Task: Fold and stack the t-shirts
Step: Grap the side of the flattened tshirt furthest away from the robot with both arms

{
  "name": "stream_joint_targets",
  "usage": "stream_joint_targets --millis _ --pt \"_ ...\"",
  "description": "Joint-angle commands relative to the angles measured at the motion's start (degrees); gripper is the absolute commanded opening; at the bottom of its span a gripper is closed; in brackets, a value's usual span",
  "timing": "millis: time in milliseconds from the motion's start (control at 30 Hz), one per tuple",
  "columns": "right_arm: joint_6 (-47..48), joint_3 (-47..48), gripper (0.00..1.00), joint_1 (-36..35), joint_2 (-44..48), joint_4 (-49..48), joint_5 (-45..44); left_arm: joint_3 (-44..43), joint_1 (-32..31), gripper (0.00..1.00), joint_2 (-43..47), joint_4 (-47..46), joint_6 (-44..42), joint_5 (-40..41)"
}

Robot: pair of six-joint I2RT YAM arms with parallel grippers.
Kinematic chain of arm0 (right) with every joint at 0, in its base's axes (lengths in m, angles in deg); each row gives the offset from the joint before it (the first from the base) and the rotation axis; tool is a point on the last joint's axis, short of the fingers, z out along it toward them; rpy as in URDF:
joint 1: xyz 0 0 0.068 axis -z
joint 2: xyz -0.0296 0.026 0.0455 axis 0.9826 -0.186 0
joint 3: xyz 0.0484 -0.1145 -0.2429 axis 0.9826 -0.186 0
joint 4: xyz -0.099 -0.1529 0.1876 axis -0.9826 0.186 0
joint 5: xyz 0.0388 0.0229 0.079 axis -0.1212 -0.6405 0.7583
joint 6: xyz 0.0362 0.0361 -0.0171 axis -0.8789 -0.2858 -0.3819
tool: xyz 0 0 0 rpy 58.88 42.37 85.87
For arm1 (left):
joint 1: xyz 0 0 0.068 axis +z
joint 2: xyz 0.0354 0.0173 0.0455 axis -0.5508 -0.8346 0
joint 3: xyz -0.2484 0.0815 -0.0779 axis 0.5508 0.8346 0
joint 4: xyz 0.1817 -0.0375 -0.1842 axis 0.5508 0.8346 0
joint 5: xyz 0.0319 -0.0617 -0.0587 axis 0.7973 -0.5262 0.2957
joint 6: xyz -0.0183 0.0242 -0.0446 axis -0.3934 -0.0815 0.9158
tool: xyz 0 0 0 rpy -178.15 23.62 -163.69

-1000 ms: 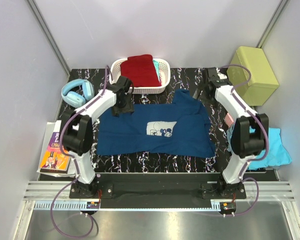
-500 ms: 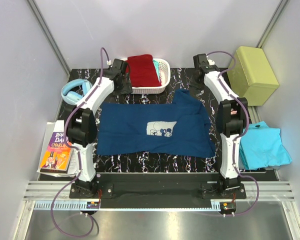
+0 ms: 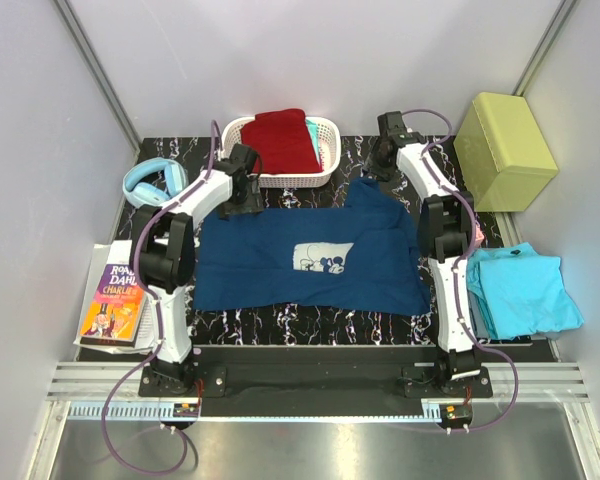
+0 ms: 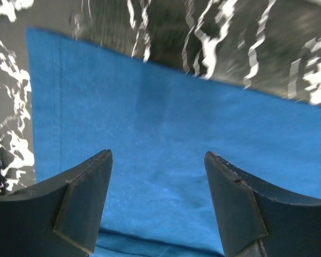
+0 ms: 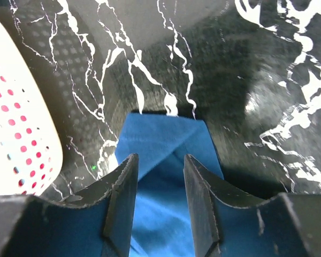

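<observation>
A navy t-shirt with a white mouse print lies spread flat in the middle of the table. My left gripper hovers over its far left corner. In the left wrist view its jaws stand wide open above the blue cloth. My right gripper is at the shirt's far right tip. There its fingers straddle the folded point of cloth, apart and not pinching it. A dark red t-shirt lies in the basket. A turquoise one lies at the right edge.
A white perforated basket stands at the back, and its side shows in the right wrist view. Blue headphones and a book sit at the left. A yellow-green box stands at the back right.
Both arms swung up toward the back, then came down onto the navy shirt's far corners. The right jaws have narrowed around the cloth tip. The shirt itself has not shifted.
</observation>
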Motion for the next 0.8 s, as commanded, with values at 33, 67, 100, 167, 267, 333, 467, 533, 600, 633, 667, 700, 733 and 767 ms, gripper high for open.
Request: stream_joint_targets --millis 33,67,100,167,267,333,467,533,600,633,667,700,733,767 --pt "-0.07 4.94 0.47 -0.18 -3.33 0.42 2.19 3.4 0.38 0.75 4.93 -3.71 1.01 0.61" --pt "-0.15 5.47 0.48 -0.18 -3.77 0.5 2.37 4.01 0.38 0.75 5.45 -3.63 1.1 0.96" --pt "-0.07 5.65 0.48 -0.18 -4.12 0.5 2.37 4.37 0.38 0.75 5.55 -3.8 1.27 1.49" --pt "0.19 5.91 0.5 -0.18 -4.83 0.5 2.19 4.89 0.38 0.75 5.9 -3.8 1.19 1.93" --pt "0.11 5.82 0.52 -0.09 -5.97 0.59 2.72 5.6 0.38 0.75 5.64 -3.89 1.36 2.19" --pt "0.02 5.65 0.55 -0.09 -6.67 0.77 2.63 5.69 0.38 0.75 5.28 -3.98 1.54 2.11" --pt "0.11 5.73 0.54 0.08 -7.64 0.77 2.28 5.34 0.38 0.75 4.5 -3.89 1.71 2.19" --pt "-0.41 5.73 0.39 0.34 -8.08 0.77 2.28 5.07 0.38 0.75 4.32 -3.8 1.71 2.28" --pt "-0.51 5.47 0.29 0.52 -8.17 0.85 2.28 4.9 0.47 0.75 4.05 -3.8 1.71 2.28" --pt "-0.68 5.3 0.21 0.52 -7.99 0.94 2.02 4.9 0.47 0.75 3.97 -3.71 1.71 2.37" --pt "-0.6 4.69 0.15 0.43 -7.82 1.2 1.76 5.07 0.47 0.75 3.79 -3.71 1.8 2.63" --pt "-0.68 4.42 0.1 0.69 -7.64 1.38 1.32 5.07 0.47 0.75 3.79 -3.63 1.8 2.72" --pt "-0.68 3.98 0.03 0.7 -6.94 1.47 0.62 5.25 0.56 0.75 3.79 -3.63 1.89 2.9" --pt "-0.6 3.28 0.0 0.7 -6.59 1.56 0.52 5.51 0.56 0.75 3.96 -3.71 1.89 3.25"
